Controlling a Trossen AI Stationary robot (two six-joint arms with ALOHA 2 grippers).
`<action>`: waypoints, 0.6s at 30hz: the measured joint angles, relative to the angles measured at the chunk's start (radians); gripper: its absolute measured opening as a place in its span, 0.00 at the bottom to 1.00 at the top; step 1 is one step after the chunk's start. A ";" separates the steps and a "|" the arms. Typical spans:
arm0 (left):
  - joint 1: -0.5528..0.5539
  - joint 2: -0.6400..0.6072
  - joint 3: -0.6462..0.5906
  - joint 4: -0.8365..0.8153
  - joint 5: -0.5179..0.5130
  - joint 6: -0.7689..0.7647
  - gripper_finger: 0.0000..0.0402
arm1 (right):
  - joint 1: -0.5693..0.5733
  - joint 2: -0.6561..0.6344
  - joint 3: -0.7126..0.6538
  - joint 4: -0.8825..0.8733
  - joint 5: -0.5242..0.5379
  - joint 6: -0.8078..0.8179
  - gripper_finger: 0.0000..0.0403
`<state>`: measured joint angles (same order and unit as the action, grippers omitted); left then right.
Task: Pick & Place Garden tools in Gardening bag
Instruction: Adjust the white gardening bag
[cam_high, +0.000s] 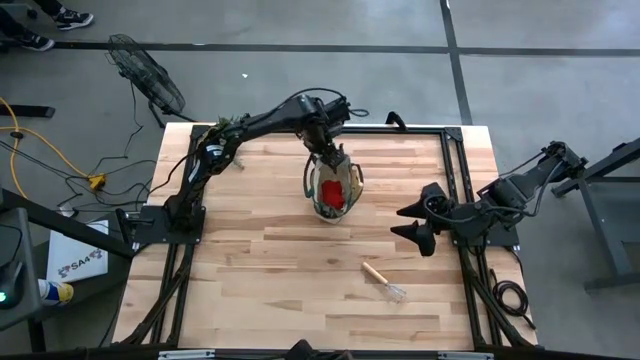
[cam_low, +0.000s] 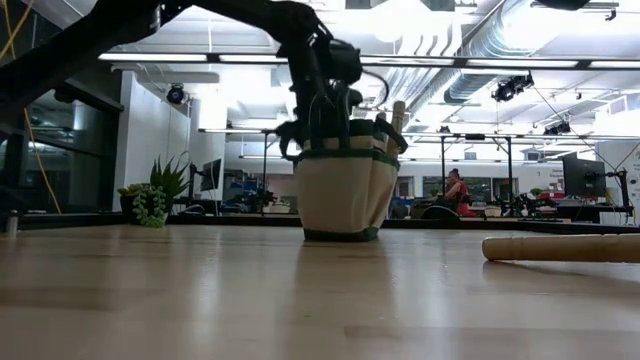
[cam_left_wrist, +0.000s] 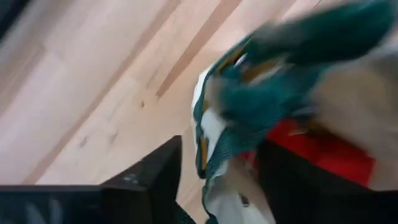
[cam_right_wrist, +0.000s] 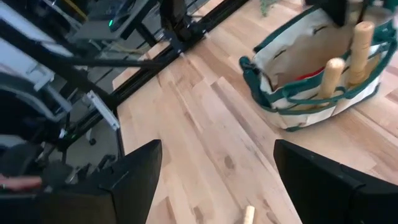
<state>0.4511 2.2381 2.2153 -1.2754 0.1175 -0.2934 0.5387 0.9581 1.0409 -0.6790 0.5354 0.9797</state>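
**One Rake Left Outside the Bag**

From my remote seat, the job looks nearly finished. The bag stands upright near the middle of the table, slightly toward the far edge. A red glove shows inside it, and the right wrist view shows two wooden handles sticking up from its side.

The left gripper hangs right over the bag's far rim. In its own wrist view the two dark fingers stand apart on either side of the green trim, with nothing visibly clamped between them. I read that as an item just let go into the bag, though I cannot see which tool.

The right gripper waits at the right side of the table, jaws spread wide and empty.

The rake lies on the bare wood toward the near right, well apart from the bag. It is the only tool I see outside, so I judge it the last pick. The right arm sits closer to it.
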 joint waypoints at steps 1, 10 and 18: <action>0.000 -0.001 0.021 -0.004 -0.002 0.006 0.50 | 0.000 0.000 0.000 0.001 -0.013 -0.008 0.75; 0.000 -0.063 0.121 -0.094 -0.078 0.096 0.59 | -0.010 0.000 0.000 0.010 -0.029 -0.080 0.75; -0.037 -0.212 0.121 -0.071 -0.071 0.130 0.59 | -0.090 0.000 0.000 0.137 0.031 -0.120 0.75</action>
<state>0.4138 2.0264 2.3363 -1.3466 0.0467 -0.1630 0.4487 0.9581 1.0409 -0.5418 0.5664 0.8602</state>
